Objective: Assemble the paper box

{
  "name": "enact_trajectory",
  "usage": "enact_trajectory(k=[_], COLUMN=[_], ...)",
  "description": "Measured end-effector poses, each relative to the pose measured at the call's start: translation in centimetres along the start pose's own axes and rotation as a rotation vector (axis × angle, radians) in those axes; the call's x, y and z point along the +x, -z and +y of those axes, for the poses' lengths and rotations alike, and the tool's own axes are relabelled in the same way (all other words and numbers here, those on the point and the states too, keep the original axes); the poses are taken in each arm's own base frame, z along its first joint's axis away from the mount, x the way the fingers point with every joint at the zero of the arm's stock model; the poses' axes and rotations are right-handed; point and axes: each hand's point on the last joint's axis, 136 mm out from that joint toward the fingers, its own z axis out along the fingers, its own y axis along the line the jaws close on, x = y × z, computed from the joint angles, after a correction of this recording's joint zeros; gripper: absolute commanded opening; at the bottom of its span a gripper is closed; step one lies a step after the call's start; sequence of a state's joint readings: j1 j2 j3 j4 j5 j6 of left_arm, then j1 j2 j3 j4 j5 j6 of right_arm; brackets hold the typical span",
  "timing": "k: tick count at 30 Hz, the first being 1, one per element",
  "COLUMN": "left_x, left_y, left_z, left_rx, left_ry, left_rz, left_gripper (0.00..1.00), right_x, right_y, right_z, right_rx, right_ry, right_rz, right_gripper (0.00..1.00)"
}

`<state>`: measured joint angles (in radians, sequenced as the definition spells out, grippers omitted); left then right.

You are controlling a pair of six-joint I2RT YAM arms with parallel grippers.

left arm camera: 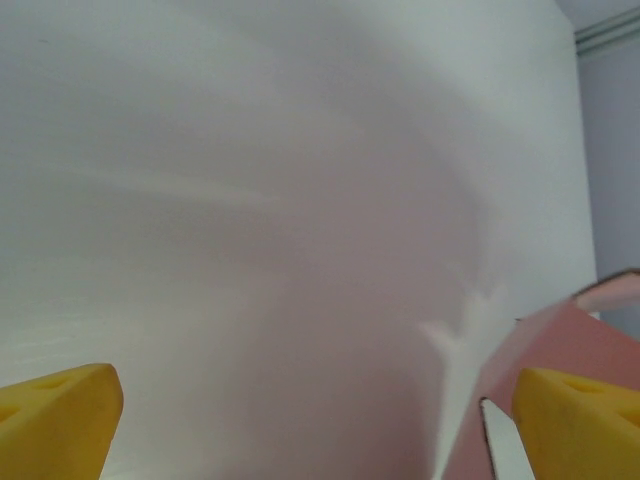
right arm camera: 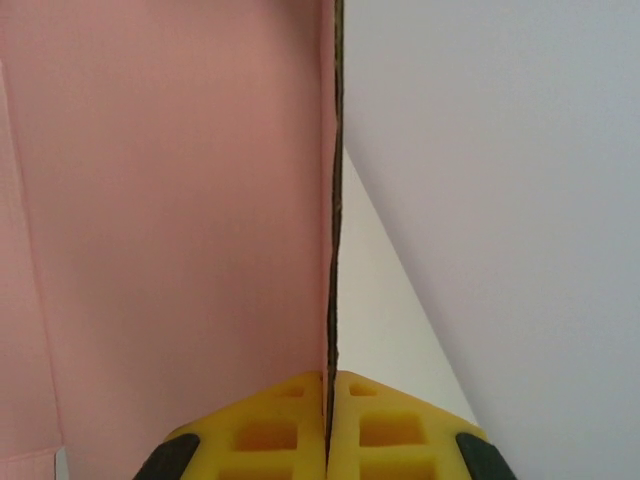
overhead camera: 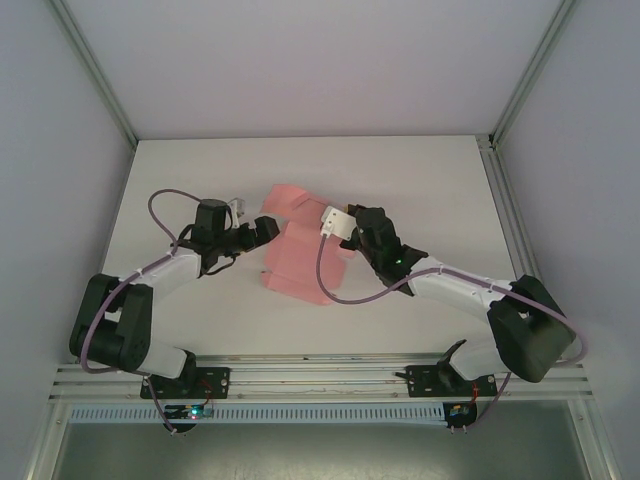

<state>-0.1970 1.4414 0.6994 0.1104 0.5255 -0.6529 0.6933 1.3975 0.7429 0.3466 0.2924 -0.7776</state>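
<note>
A lab-style robot cell: white table [overhead camera: 450, 180] enclosed by plain panels [overhead camera: 60, 150] and aluminium frame rails [overhead camera: 320, 376].

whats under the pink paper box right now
The white table shows around the paper box. The patch directly beneath the cardboard is covered, so anything there cannot be seen.

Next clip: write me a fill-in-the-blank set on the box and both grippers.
The cardboard of the paper box is ____ in colour.
The right gripper is ____ on one edge of it.
The left gripper, beside the sheet and holding nothing, has its jaws ____.
Missing words: pink; shut; open.
</note>
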Motion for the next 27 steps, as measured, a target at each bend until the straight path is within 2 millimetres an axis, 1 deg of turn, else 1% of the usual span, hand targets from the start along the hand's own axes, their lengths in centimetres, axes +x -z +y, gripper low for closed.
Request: enact_trajectory(k=[3, 5, 6, 7, 9, 11, 13, 14, 15, 19, 21, 22, 24, 26, 27], left_x=[0.2, 0.3, 0.5, 0.7, 0.9, 0.8, 0.6, 0.5, 0.4, 0.3, 0.1, 0.0, -0.1, -0.2, -0.2], left_y=[-0.2, -0.5, -0.8, -1.1, -1.7, -2.2, -2.5, -2.6, -2.7, -3.3, -3.6, -3.7, -4.0, -4.1, -4.1], left_z=[-0.9, -1.6, -1.8, -1.9, -2.1, -2.5, -2.7, -2.8, -2.9, -3.2, -3.3, -3.4, -3.6, -3.7, -3.6], left_rx=[0.047, 0.086, 0.097, 0.106, 0.118, 0.130, 0.138, 0.141, 0.144, 0.157, 0.167, 0.174, 0.186, 0.188, 0.183], left_ry=[-0.021, -0.038, -0.043, -0.047, -0.056, -0.062, -0.065, -0.067, -0.066, -0.063, -0.062, -0.061, -0.060, -0.055, -0.055], left_rz=[0.014, 0.025, 0.034, 0.045, 0.065, 0.075, 0.075, 0.074, 0.072, 0.064, 0.056, 0.050, 0.042, 0.039, 0.037], left_gripper=[0.97, 0.92, 0.89, 0.82, 0.72, 0.68, 0.61, 0.60, 0.55, 0.50, 0.44, 0.44, 0.40, 0.39, 0.40], right_x=[-0.3, -0.7, -0.7, -0.7, -0.6, -0.4, -0.2, -0.2, -0.2, -0.1, 0.0, 0.0, 0.3, 0.3, 0.3], right_y=[0.4, 0.8, 0.9, 1.0, 1.3, 1.5, 1.6, 1.7, 1.8, 2.2, 2.4, 2.5, 2.5, 2.6, 2.6], right_z=[0.3, 0.4, 0.4, 0.4, 0.6, 1.0, 1.2, 1.3, 1.5, 2.1, 2.4, 2.5, 2.7, 2.9, 2.9], right_rx=[-0.024, -0.037, -0.041, -0.046, -0.058, -0.075, -0.088, -0.094, -0.105, -0.137, -0.152, -0.159, -0.170, -0.178, -0.184], right_ry=[-0.029, -0.051, -0.060, -0.069, -0.078, -0.087, -0.101, -0.106, -0.115, -0.144, -0.154, -0.159, -0.172, -0.176, -0.179], right_rz=[-0.025, -0.044, -0.050, -0.054, -0.055, -0.054, -0.052, -0.054, -0.056, -0.062, -0.064, -0.064, -0.057, -0.057, -0.058], right_gripper=[0.00, 0.00, 0.00, 0.00, 0.00, 0.00, 0.00, 0.00, 0.00, 0.00, 0.00, 0.00, 0.00, 0.00, 0.00])
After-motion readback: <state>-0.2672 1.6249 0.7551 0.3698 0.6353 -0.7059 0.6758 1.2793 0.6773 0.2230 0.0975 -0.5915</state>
